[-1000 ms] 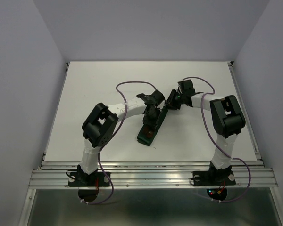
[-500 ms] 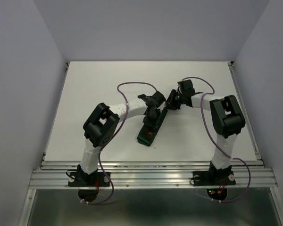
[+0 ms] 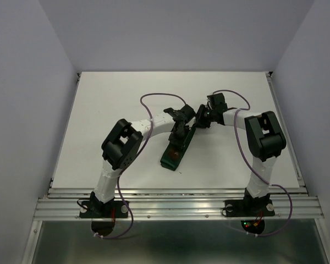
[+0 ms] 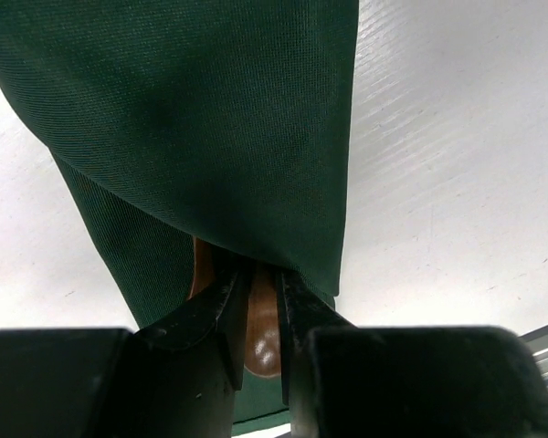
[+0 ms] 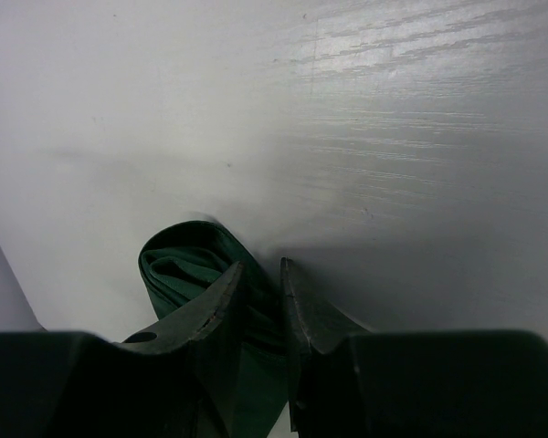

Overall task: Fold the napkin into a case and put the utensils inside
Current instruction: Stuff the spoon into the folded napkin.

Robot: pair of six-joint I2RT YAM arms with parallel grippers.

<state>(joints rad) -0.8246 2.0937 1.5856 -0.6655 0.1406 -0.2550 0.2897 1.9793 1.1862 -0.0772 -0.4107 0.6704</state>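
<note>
Left gripper (image 4: 260, 278), low centre, is pinching a wooden utensil (image 4: 262, 342); right gripper (image 5: 260, 266) is clamping the napkin (image 5: 178, 265). I'm thinking any tug could undo the fold.

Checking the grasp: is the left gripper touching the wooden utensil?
Touching. The left wrist view shows the left gripper with both fingers pressed against opposite sides of the brown wooden utensil, no gap visible, just below the napkin edge.
</note>
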